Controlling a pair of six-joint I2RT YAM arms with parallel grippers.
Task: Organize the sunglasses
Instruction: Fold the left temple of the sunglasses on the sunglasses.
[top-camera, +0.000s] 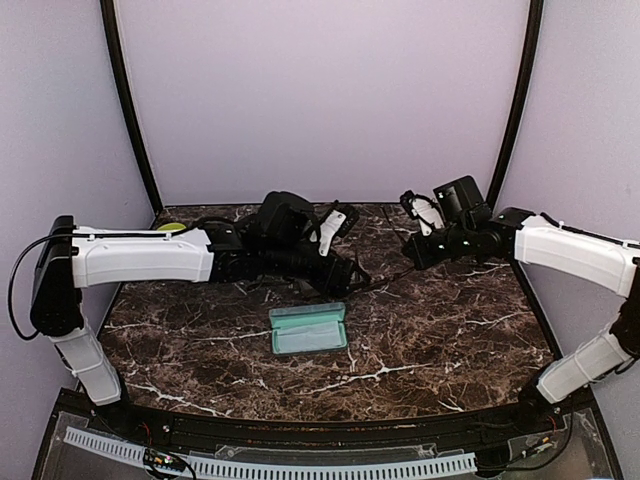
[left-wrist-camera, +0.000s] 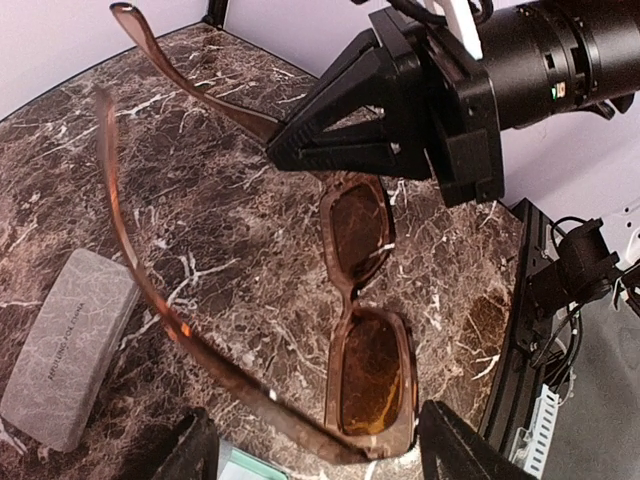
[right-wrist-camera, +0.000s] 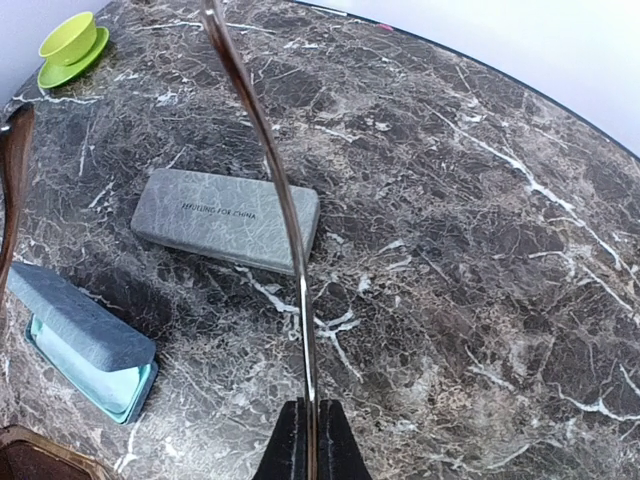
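Both arms meet above the middle of the table (top-camera: 450, 340), a touch toward 12 o'clock. The brown sunglasses (left-wrist-camera: 365, 380) hang in the air between them, temples unfolded. Right gripper (right-wrist-camera: 305, 425): jaws pinched tight on one temple, partway along it. Left gripper (left-wrist-camera: 320, 435): jaws spread wide, straddling the lens end of the frame. Whether they actually press on it, I cannot tell. Down below, the open teal-lined case (top-camera: 308, 328) sits at table centre, a shut grey case (right-wrist-camera: 225, 220) near it, and a green cup (right-wrist-camera: 68, 40) off at 10 o'clock.
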